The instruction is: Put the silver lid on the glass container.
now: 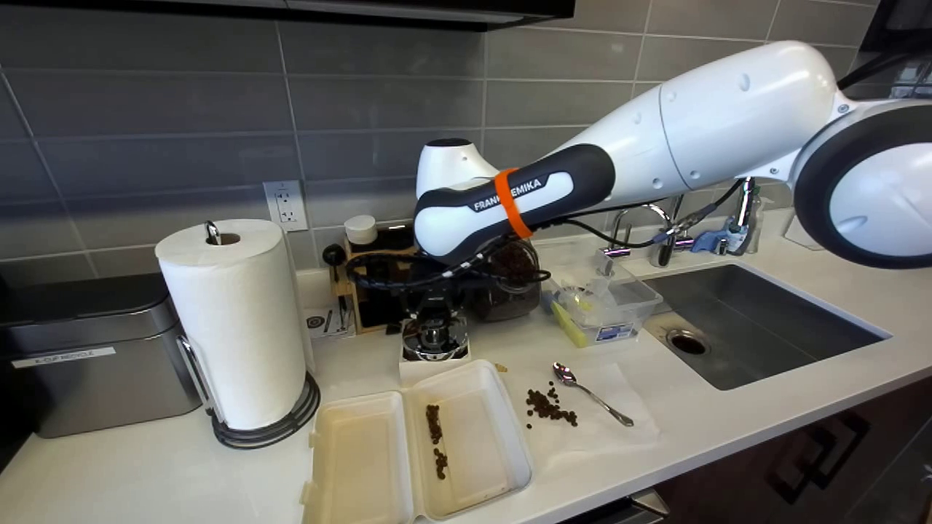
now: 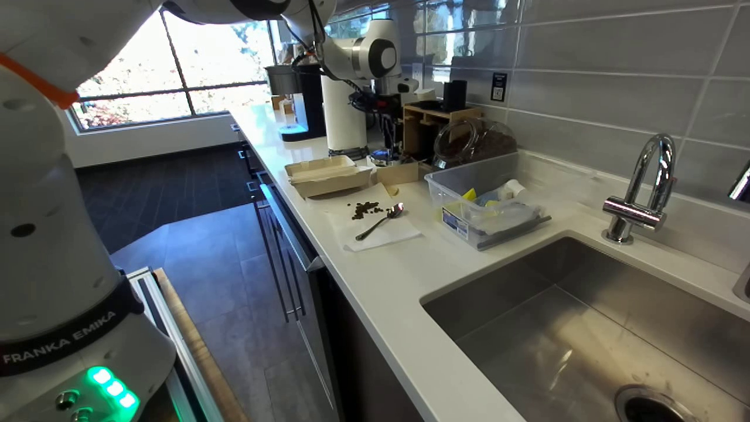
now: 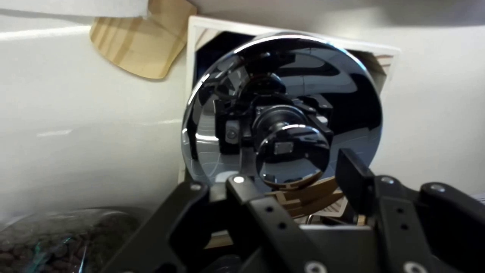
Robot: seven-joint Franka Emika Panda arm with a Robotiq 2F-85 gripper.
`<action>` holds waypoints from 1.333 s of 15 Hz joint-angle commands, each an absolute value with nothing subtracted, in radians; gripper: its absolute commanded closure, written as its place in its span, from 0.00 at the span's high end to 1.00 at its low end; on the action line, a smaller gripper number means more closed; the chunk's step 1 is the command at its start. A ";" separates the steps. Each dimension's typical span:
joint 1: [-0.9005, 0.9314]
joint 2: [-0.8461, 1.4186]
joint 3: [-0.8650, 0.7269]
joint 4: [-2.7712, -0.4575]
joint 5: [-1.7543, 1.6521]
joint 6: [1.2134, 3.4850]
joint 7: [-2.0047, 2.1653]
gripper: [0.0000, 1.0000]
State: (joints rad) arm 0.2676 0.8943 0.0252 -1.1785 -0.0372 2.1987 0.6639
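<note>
The silver lid (image 1: 435, 342) is a shiny round disc with a round knob. It rests on the small white square tub (image 1: 416, 371). In the wrist view the lid (image 3: 322, 72) lies over the tub's rim, and its knob faces my gripper (image 3: 291, 170). The jaws are open, one on each side of the knob, with visible gaps. My gripper (image 1: 437, 316) points down above the lid in an exterior view. The glass container (image 1: 506, 302) is squat and filled with dark beans, with a slanted open mouth. It also shows in another exterior view (image 2: 495, 143) and at the wrist view's lower left (image 3: 57, 242).
A wooden rack (image 2: 412, 132) stands behind the gripper. A clear plastic bin (image 1: 626, 313) sits between the jar and sink (image 1: 772, 327). A paper-towel roll (image 1: 233, 327) stands to one side. An open white tray (image 1: 473, 444), a spoon (image 1: 593, 397) and loose beans (image 1: 547, 407) lie in front.
</note>
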 commanded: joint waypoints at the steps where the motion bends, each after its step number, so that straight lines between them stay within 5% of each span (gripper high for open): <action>1: 0.279 0.927 0.010 -1.129 -0.024 2.161 0.646 0.57; 4: 0.279 0.929 0.010 -1.133 -0.023 2.163 0.644 0.48; 6: 0.283 0.926 0.006 -1.136 -0.029 2.158 0.641 0.22; 12: 0.326 0.768 -0.018 -1.255 -0.054 2.185 0.692 0.21; 20: 0.362 0.536 -0.132 -1.592 -0.232 2.582 0.772 0.21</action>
State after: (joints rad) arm 0.3360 0.6533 -0.0882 -1.3980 -0.1753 2.4434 0.7072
